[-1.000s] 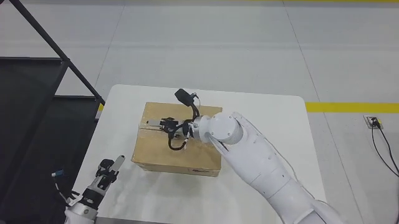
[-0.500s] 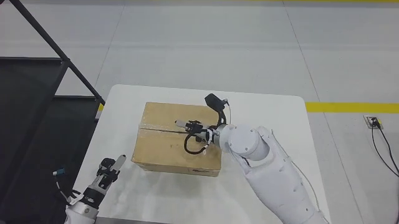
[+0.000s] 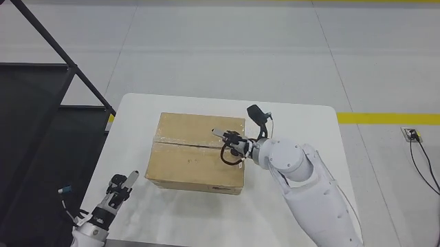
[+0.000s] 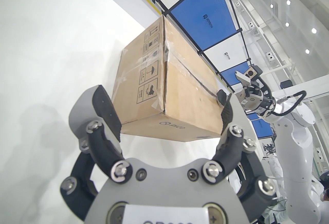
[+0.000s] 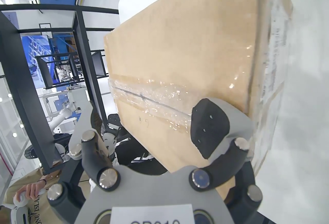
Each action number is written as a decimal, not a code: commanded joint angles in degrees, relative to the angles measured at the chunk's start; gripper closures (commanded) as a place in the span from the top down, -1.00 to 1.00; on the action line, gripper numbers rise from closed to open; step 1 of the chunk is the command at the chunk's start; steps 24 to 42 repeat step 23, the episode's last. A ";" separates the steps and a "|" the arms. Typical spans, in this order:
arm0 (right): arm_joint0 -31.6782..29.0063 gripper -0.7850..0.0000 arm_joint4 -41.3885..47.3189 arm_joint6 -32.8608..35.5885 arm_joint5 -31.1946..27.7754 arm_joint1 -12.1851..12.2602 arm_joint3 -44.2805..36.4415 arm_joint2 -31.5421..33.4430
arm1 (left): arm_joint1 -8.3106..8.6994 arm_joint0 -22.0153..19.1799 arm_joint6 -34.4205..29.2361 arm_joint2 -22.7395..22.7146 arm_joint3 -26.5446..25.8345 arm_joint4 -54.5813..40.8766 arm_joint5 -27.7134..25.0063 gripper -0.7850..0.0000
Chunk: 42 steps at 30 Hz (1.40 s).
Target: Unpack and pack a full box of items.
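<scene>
On white counter point(image 3: 302, 120), near mid: brown cardboard box point(image 3: 198, 152), shut, flat on its bottom. Sealed w/ clear tape point(image 5: 154, 102) along the long top seam and down over the end walls.

Over box top, toward robot's right end of seam: right end effector point(image 5: 151, 130), fingers spread wide, nothing between. Can't tell if touching cardboard or just above. By counter's front-left part, near a box corner but not touching: left end effector point(image 4: 164, 101), also spread wide, holding nothing, aimed at that corner.

Handling, as a guess only:
- Prob. heavy, being full.
- Stiff at walls and corners. Softer at mid of top, at the meeting of the two flaps, so likely to sag under a push.
- Tough enough outside. No clue re stuff inside, so best treated gently.
- Tape shiny and slick, bad for a pinch. Bare cardboard rough, good for grip.

Where to take hold, also a guess:
- Way too wide for one end effector to span.
- To shift: push low on a wall, or squeeze betw. both arms at opposite ends.
- To open: start at seam end, at the tape bend over the edge, then hook a flap edge and lift.
- Better to hold box down w/ other arm while pulling, to stop a tip or slide on smooth counter.
</scene>
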 commanded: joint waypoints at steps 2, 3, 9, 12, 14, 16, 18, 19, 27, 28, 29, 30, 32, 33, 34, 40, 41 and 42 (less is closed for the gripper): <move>-3.99 1.00 0.29 -1.46 -1.11 0.75 -4.64 3.47 | 0.02 -0.12 0.25 0.24 -0.19 0.04 0.01 1.00; -5.54 1.00 0.47 -2.15 -1.72 1.02 -6.29 4.89 | 0.02 -0.17 0.48 0.23 -0.30 -0.23 0.00 1.00; -15.45 1.00 4.19 -8.33 -8.92 2.22 -14.29 13.78 | -0.04 -0.69 3.55 -1.53 -0.71 -4.49 0.04 1.00; -18.95 1.00 7.37 -12.99 -13.08 2.44 -15.32 17.77 | -0.21 -1.23 6.44 -2.56 -0.47 -7.85 1.52 1.00; -19.28 1.00 7.69 -13.65 -13.50 2.45 -15.30 18.17 | -0.40 -1.78 8.95 -3.00 -0.32 -10.40 3.20 1.00; -19.28 1.00 7.69 -13.65 -13.50 2.45 -15.30 18.17 | -0.46 -1.93 9.49 -2.97 -0.33 -11.08 3.73 1.00; -19.31 1.00 7.74 -13.80 -13.57 2.45 -15.30 18.22 | -0.47 -1.95 9.58 -3.00 -0.32 -11.28 3.79 1.00; -19.27 1.00 7.70 -13.65 -13.50 2.45 -15.30 18.17 | -0.47 -1.95 9.61 -2.98 -0.32 -11.24 3.82 1.00; -19.27 1.00 7.69 -13.63 -13.49 2.45 -15.30 18.16 | -0.47 -1.93 9.49 -2.97 -0.33 -11.08 3.74 1.00; -19.27 1.00 7.69 -13.63 -13.49 2.45 -15.30 18.16 | -0.47 -1.93 9.49 -2.97 -0.33 -11.08 3.74 1.00; -19.27 1.00 7.69 -13.63 -13.49 2.45 -15.30 18.16 | -0.47 -1.93 9.49 -2.97 -0.33 -11.08 3.74 1.00; -19.27 1.00 7.69 -13.63 -13.49 2.45 -15.30 18.16 | -0.47 -1.93 9.49 -2.97 -0.33 -11.08 3.74 1.00; -19.27 1.00 7.69 -13.63 -13.49 2.45 -15.30 18.16 | -0.47 -1.93 9.49 -2.97 -0.33 -11.08 3.74 1.00; -19.27 1.00 7.69 -13.63 -13.49 2.45 -15.30 18.16 | -0.47 -1.93 9.49 -2.97 -0.33 -11.08 3.74 1.00; -19.27 1.00 7.69 -13.63 -13.49 2.45 -15.30 18.16 | -0.47 -1.93 9.49 -2.97 -0.33 -11.08 3.74 1.00; -19.27 1.00 7.69 -13.63 -13.49 2.45 -15.30 18.16 | -0.47 -1.93 9.49 -2.97 -0.33 -11.08 3.74 1.00; -19.27 1.00 7.69 -13.63 -13.49 2.45 -15.30 18.16 | -0.47 -1.93 9.49 -2.97 -0.33 -11.08 3.74 1.00; -19.27 1.00 7.69 -13.63 -13.49 2.45 -15.30 18.16 | -0.47 -1.93 9.49 -2.97 -0.33 -11.08 3.74 1.00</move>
